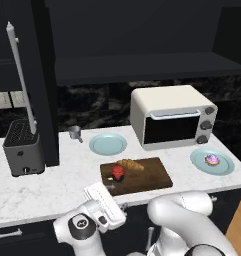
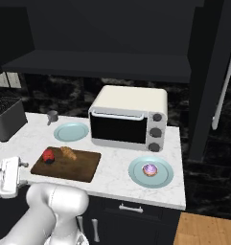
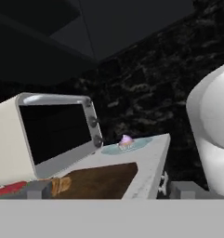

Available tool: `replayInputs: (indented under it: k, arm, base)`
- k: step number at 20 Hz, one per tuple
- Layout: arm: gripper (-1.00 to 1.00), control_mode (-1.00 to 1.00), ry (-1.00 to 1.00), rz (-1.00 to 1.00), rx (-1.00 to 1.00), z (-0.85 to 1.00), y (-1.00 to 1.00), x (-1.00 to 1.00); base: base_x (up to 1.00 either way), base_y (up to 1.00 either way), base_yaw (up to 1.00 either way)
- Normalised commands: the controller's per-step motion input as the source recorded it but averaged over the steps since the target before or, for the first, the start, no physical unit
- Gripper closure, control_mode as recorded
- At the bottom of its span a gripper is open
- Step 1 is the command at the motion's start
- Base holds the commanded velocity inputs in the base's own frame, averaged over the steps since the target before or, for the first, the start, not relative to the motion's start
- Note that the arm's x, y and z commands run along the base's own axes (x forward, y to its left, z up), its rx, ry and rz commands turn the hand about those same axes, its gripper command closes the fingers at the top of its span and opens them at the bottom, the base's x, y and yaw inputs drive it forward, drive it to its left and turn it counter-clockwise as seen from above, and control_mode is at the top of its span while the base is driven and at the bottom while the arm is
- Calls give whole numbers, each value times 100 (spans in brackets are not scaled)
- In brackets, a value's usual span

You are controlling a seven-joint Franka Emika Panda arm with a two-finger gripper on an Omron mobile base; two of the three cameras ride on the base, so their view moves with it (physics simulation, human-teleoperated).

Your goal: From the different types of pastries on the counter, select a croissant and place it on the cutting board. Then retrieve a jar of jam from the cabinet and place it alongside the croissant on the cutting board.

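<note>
The cutting board (image 1: 137, 175) lies on the white worktop (image 1: 52, 185) near its front edge, in front of the cream toaster oven (image 1: 172, 116). On it rest both of the task's things: the croissant (image 1: 131, 164) near the board's far edge and the jar of jam (image 1: 118, 173) just beside it, toward the near left; whether the two touch cannot be told. From the right base view the same pair shows at the board's left end, jar (image 2: 48, 155) left of croissant (image 2: 68, 152). The frosted pastry (image 1: 211, 159) sits on a light blue plate (image 1: 212, 161) to the right, well apart from the board; a second blue plate (image 1: 108, 144) and a small metal cup (image 1: 75, 132) stand farther back.

The gripper (image 1: 109, 187) hangs just off the worktop's front edge, near the board's near left corner and clear of both items. In the hand view one dark fingertip rises in front of the croissant (image 3: 62, 184) and the other far across to the right, so the jaws stand spread, with nothing between them.

By this layout the task looks complete, with only a retreat left. If either item needed nudging, the jar would likely be stiff, smooth and prone to roll or tip, best pinched across its round sides below the lid. The croissant would likely be light and crushable, best taken gently across its narrow middle.
</note>
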Motion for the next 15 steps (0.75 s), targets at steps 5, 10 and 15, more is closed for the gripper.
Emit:
replayInputs:
  k: [5,10,15]
  arm:
    - [-100,-100,-29,0,0,51,-26,-100]
    - [-100,-100,-21,0,0,73,-12,-55]
    - [-100,-100,-23,0,0,90,0,5]
  base:
    - [0,0,0]
    - [0,0,0]
    - [0,0,0]
